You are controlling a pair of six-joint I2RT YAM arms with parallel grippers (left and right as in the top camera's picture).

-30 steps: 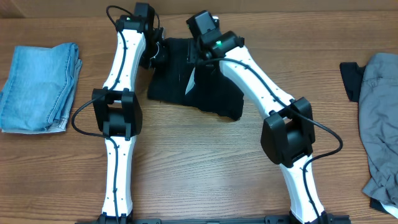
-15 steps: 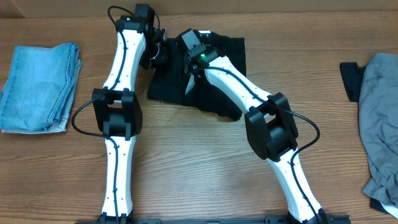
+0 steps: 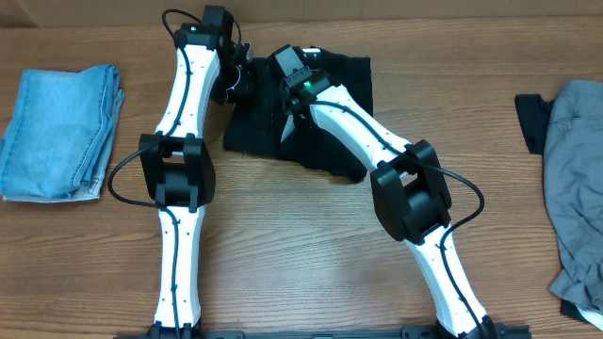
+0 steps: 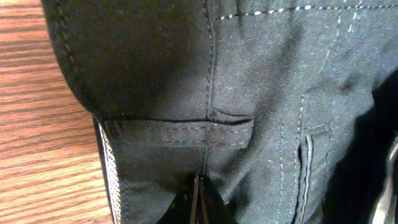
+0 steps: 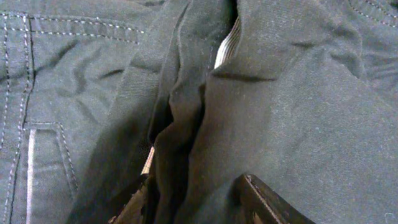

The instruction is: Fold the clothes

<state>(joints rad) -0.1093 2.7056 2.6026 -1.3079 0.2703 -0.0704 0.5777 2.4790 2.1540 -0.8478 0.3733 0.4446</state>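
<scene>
Overhead, a folded light-blue denim garment is being shown at the far left of the desk, well apart from the work. Toward the middle, the black shorts are being pinched at the waistband by the left hand. Its fingers are being pressed fully together, apparently with cloth between them. Just beside it, a raised ridge of the same fabric is being straddled by the right hand, its fingers being held roughly half apart. That ridge is not being squeezed yet. At the far right, a grey garment is being shown in a loose heap.

The step is being judged as spreading out the bunched shorts for a fold. To do it well, every layer of the ridge should be caught by the right hand before any lifting is tried. The left grip should then be kept down, while the cloth is being drawn away to the right by the right hand without a twist.

The shorts' long axis is being read as slanting from far left to near right. The pale-lined waistband is being pointed toward the hands.
</scene>
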